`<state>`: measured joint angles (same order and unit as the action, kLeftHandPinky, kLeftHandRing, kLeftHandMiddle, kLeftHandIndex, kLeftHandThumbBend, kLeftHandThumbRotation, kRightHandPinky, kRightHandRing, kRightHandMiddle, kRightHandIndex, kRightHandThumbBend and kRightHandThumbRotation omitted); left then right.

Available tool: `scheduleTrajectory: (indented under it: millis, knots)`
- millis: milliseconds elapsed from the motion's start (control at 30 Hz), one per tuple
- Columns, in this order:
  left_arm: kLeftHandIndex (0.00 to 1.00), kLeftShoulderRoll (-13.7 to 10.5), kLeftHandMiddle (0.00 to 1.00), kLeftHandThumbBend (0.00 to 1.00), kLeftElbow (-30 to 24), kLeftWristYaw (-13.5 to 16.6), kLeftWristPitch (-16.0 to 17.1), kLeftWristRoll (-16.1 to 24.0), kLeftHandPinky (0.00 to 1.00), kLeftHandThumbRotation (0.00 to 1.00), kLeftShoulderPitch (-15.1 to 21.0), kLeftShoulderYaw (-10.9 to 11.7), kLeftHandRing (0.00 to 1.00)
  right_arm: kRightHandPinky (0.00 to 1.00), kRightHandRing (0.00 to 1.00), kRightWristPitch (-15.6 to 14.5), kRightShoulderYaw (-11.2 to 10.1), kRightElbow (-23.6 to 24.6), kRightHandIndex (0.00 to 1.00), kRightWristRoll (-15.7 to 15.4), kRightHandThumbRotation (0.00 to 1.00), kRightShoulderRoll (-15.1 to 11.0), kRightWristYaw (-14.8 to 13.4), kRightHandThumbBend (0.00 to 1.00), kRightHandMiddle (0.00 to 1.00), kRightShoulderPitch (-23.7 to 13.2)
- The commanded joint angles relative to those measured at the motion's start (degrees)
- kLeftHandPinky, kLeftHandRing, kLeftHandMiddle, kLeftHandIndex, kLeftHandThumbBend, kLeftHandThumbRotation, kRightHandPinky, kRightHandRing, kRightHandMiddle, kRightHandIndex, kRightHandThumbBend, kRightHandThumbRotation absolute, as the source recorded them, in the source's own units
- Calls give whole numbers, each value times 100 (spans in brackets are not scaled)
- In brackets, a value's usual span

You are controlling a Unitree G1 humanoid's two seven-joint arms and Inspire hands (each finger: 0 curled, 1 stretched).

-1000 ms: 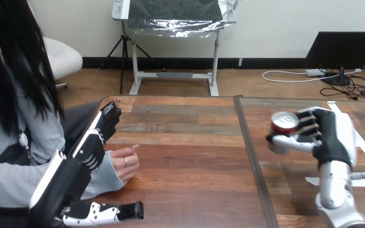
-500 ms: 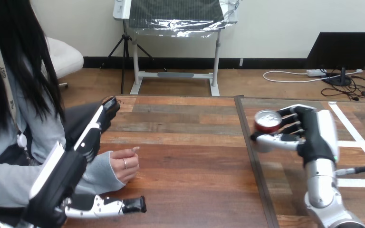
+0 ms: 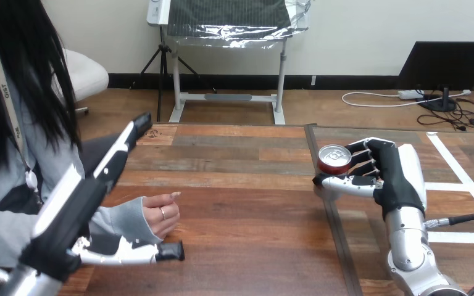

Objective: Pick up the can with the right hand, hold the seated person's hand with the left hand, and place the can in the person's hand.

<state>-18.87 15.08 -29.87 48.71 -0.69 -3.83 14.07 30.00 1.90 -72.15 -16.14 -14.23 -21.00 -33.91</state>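
1. The right hand (image 3: 390, 176) is clamped on the can (image 3: 334, 159) — fingers curled round its far side, thumb across the near side, the can upright
2. The can sits well to the right of the person's hand (image 3: 160, 214), which rests loosely curled on the desk (image 3: 241, 209)
3. The left hand (image 3: 77, 206) is spread apart — fingers straight, slanting over the sleeve left of the person's hand, thumb stretched out just in front of that hand; whether it touches, I cannot tell
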Motion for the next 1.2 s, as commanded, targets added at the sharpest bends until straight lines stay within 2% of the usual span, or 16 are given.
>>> scheduleTrajectory:
  millis: [0, 367, 667, 967, 1167]
  knots:
    - [100, -285, 100, 100, 11, 210, 55, 240, 100, 21, 558, -116, 100, 36, 41, 315, 12, 276, 50, 39, 0, 21, 52, 82, 48, -617]
    - [100, -606, 100, 100, 254, 364, 86, 521, 99, 22, 902, -264, 100, 36, 40, 406, 92, 257, 50, -56, 0, 87, 19, 83, 47, -611]
    - [98, -804, 99, 100, 533, 485, 72, 741, 96, 22, 1205, -421, 99, 36, 40, 502, 72, 268, 49, -7, 0, 169, 134, 83, 47, -576]
    - [94, -1029, 94, 100, 848, 743, 216, 1201, 91, 17, 1519, -546, 95, 36, 40, 595, 77, 286, 50, 14, 0, 226, 239, 82, 47, -517]
    - [92, -1257, 92, 100, 948, 848, 160, 1570, 89, 17, 1717, -647, 93, 37, 41, 615, 125, 307, 50, -33, 0, 256, 205, 82, 48, -483]
